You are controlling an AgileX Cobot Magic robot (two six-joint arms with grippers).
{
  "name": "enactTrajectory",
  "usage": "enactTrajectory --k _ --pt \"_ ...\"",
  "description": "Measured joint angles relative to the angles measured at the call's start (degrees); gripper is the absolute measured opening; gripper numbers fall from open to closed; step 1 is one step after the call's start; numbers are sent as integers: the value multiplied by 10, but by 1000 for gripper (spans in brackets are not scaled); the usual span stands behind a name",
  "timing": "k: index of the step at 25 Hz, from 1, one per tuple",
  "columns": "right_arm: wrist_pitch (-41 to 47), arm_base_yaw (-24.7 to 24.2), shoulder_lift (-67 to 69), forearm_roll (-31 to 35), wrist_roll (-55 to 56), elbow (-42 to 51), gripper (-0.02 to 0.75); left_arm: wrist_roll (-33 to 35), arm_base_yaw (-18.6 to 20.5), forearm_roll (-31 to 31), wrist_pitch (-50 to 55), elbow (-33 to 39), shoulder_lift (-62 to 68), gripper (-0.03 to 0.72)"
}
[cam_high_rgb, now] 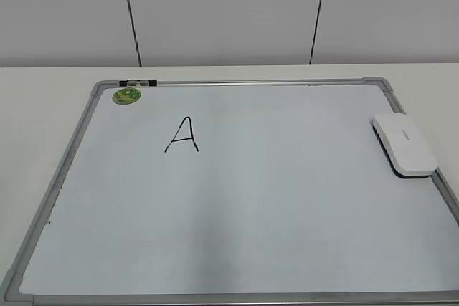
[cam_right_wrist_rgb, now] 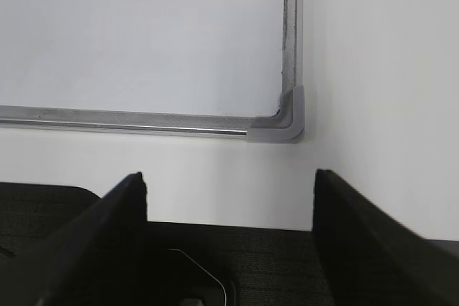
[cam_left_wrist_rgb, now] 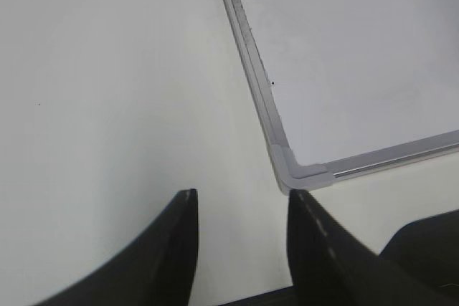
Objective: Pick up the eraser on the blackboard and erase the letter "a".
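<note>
The eraser (cam_high_rgb: 403, 144) lies flat, long axis angled toward the board's far-left.

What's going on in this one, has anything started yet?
Nothing is being handled yet. The white rounded plastic eraser lies untouched at the right edge of the grey-framed white dry-erase board, where a black handwritten letter A remains unerased. A round green magnet sits at the far left corner. The left hand and right hand are both open, empty, near the board's closest corners.

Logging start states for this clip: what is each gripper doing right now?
Left gripper: open, holding nothing, over bare table beside the blackboard corner.
Right gripper: open wide, holding nothing, near the board's other near corner.
</note>
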Motion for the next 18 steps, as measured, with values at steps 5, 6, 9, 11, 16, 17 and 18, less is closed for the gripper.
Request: enactTrajectory --k 5,6,9,11,16,17,18 --pt "1 0 0 0 -1 0 533 0 0 0 0 0 0 297" --pt "1 0 0 0 -1 0 533 0 0 0 0 0 0 297" --pt "1 0 -10 0 -1 0 533 0 6 -1 0 0 -8 296" --pt "1 0 -25 0 -1 0 533 0 26 -1 0 0 -24 294" --pt "7 0 -99 0 -1 5 533 0 77 -1 1 0 -80 279" --pt "7 0 -116 0 -1 5 533 0 86 -1 2 4 -89 278" --pt "9 0 -130 0 -1 5 533 0 95 -1 4 6 -96 278"
